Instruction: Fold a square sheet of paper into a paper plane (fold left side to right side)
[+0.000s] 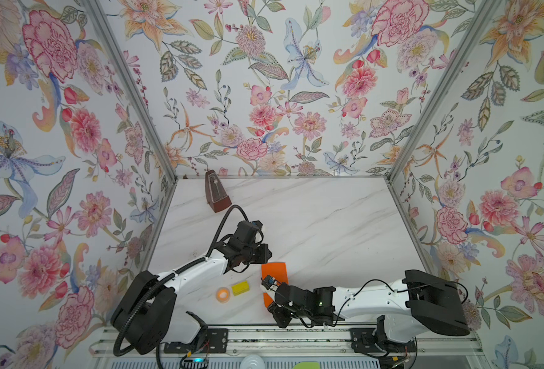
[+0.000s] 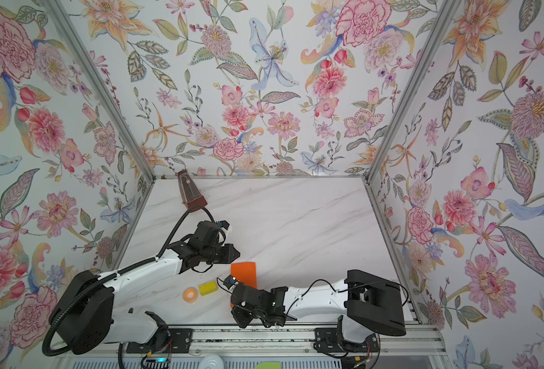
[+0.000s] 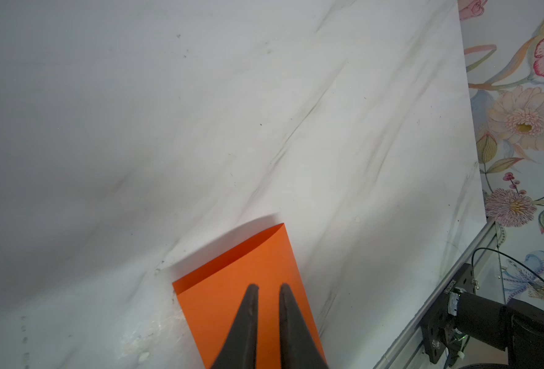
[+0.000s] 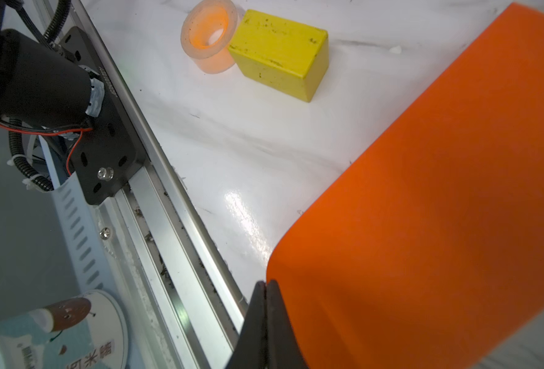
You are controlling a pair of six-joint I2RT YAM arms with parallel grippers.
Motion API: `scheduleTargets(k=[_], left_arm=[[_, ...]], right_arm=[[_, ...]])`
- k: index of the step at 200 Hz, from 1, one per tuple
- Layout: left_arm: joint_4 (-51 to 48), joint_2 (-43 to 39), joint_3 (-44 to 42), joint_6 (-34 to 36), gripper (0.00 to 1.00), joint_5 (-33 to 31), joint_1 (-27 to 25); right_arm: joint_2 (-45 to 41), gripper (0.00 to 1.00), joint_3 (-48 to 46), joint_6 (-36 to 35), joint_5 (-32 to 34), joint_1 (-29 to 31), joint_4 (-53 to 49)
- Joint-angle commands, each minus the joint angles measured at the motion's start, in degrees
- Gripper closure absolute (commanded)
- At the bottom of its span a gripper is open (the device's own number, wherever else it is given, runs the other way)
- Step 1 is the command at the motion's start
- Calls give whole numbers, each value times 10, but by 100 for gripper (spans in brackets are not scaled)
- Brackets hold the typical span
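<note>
the thin, bright-orange square sheet of paper [image 1: 275, 271] lies loosely doubled over by the near edge of the marble bench [image 1: 328, 223], not creased flat. the left tool [image 3: 268, 287] hovers over its far end, jaws slightly apart, likely to press the layers down. the right tool [image 4: 266, 284] is closed at the near-left corner, seemingly anchoring it. a yellow wooden block [image 4: 280, 51] and an orange tape ring [image 4: 208, 35] sit just left.

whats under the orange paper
The orange paper is folded over itself, so its own lower layer shows inside the open far end in the left wrist view. The marble table lies beneath it. Anything between the layers or under the sheet is covered.
</note>
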Motion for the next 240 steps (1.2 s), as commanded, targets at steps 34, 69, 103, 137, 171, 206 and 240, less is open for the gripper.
scheduleTargets(k=[34,69,103,137,171,206,240], left_arm=[[50,80,1,5,94,38,-24],[59,132,2,9,95,46,-24],[33,138,10,25,96,23,-23],[8,152,11,40,96,5,-24],[-10,165,15,58,97,-14,-24],[-16,172,13,68,98,-18,-25],[-14,171,13,68,98,-15,-23]], right_arm=[[-15,100,-40,60,-54,-38,75],[-29,100,-60,68,-60,-52,90],[-37,100,-76,76,-63,-63,103],[-35,100,-76,81,-70,-75,102],[-34,100,-77,87,-80,-94,95],[-36,100,-76,88,-83,-115,75],[-37,100,-82,87,-80,-132,59]])
